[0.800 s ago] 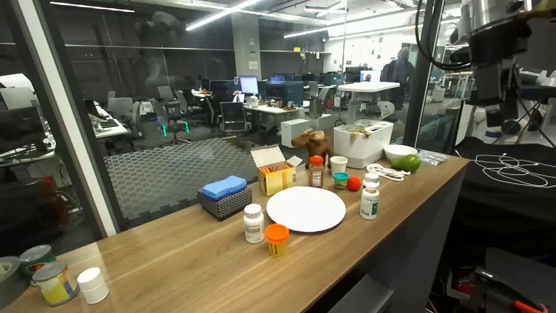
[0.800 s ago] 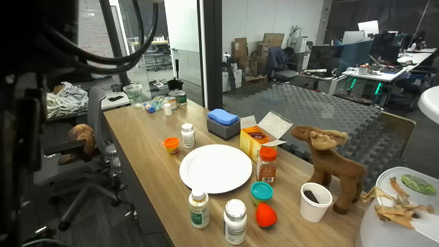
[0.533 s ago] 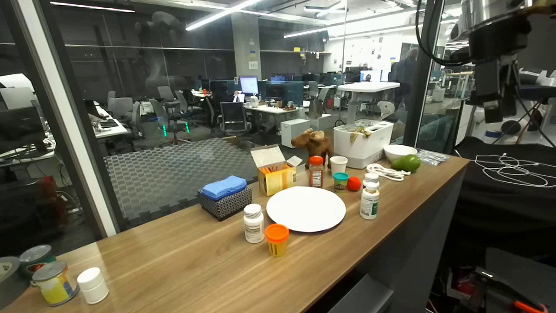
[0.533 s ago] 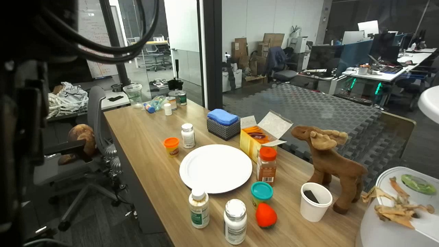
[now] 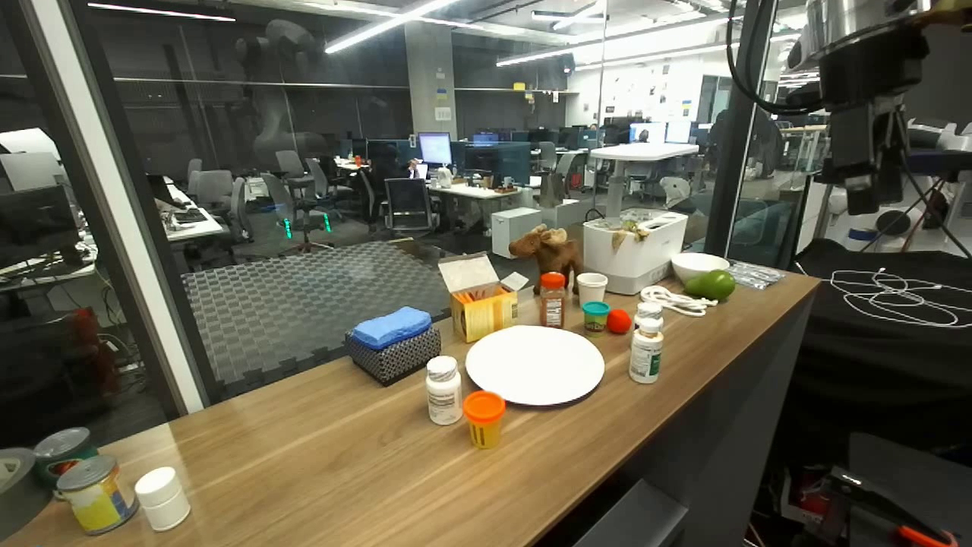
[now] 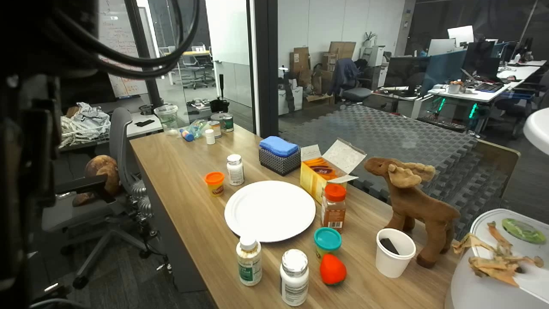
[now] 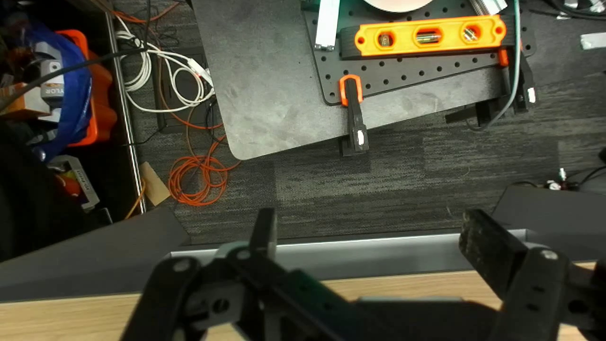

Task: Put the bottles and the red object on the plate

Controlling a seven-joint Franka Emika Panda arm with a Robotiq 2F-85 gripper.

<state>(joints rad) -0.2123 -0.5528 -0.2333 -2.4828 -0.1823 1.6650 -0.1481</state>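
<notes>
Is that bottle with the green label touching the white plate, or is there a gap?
Apart. In an exterior view, a strip of wooden tabletop shows between the green-labelled bottle and the edge of the plate.

Bright ceiling strip lights (image 5: 391, 26), washed-out white plate (image 6: 270, 211), tool (image 7: 371, 234) out of focus in the wrist view.

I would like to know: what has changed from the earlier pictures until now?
The hand moved slightly upward in both exterior views. In an exterior view, a dark background figure moved to the right. I see nothing taken hold of or let go. The plate, the bottles and the other things on the table stayed in place.
</notes>
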